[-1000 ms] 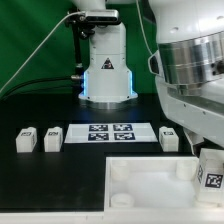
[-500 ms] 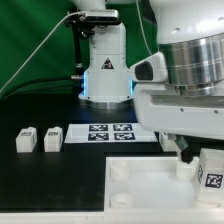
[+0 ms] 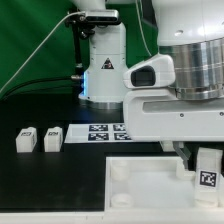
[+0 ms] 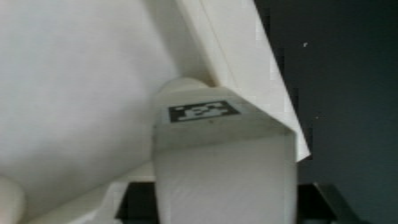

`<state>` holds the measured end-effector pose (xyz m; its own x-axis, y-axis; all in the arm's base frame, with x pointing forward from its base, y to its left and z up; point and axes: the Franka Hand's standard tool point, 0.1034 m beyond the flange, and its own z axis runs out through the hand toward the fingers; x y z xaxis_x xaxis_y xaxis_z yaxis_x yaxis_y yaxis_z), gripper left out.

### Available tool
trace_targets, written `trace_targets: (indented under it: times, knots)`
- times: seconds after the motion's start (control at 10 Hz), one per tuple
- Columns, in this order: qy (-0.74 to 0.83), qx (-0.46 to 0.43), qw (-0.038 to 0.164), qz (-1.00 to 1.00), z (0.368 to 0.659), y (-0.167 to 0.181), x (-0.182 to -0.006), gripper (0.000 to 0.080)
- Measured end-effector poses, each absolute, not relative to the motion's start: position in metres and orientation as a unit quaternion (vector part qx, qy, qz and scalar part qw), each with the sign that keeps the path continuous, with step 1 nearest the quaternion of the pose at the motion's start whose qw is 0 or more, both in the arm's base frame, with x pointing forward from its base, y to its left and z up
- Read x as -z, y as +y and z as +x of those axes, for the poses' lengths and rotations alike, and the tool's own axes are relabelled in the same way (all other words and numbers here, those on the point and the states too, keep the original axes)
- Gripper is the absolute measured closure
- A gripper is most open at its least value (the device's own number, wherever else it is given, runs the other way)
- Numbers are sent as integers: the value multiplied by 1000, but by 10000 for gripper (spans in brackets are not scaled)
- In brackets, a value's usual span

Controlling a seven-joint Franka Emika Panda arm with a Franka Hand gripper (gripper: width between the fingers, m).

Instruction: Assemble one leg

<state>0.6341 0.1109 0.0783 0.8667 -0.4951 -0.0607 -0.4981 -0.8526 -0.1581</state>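
My gripper (image 4: 222, 197) is closing on a leg (image 4: 217, 150), a small white block with a black-and-white marker near its far end. Its dark fingers (image 4: 143, 202) are at the leg's two sides. In the exterior view this leg (image 3: 207, 170) stands upright at the right edge, its marker facing the camera, over the right side of the large white panel (image 3: 140, 185). In the wrist view the leg's far end meets the panel's edge (image 4: 222, 40). Two more legs (image 3: 26, 140) (image 3: 52, 137) lie on the table at the exterior view's left.
The marker board (image 3: 105, 131) lies flat behind the panel, partly covered by the arm. The arm's white body (image 3: 180, 95) fills the exterior view's right. Its base (image 3: 103, 70) stands at the back. The panel has raised round corner sockets (image 3: 120, 171).
The arm has swung toward the exterior view's left and now covers the leg that lay right of the marker board. The leg between the fingers has shifted slightly left and up.
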Motion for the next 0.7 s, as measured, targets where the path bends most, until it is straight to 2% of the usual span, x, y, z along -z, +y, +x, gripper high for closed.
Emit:
trace_targets:
  times: [0.1,0.3,0.5,0.7]
  knots:
    - [315,-14,83,-945,634,110,-78,495]
    - [394,-21,82,-915,634,108,-78,495]
    - [574,-37,84,-814,631,106,-76,495]
    - [707,-38,101,-699,627,105,-75,495]
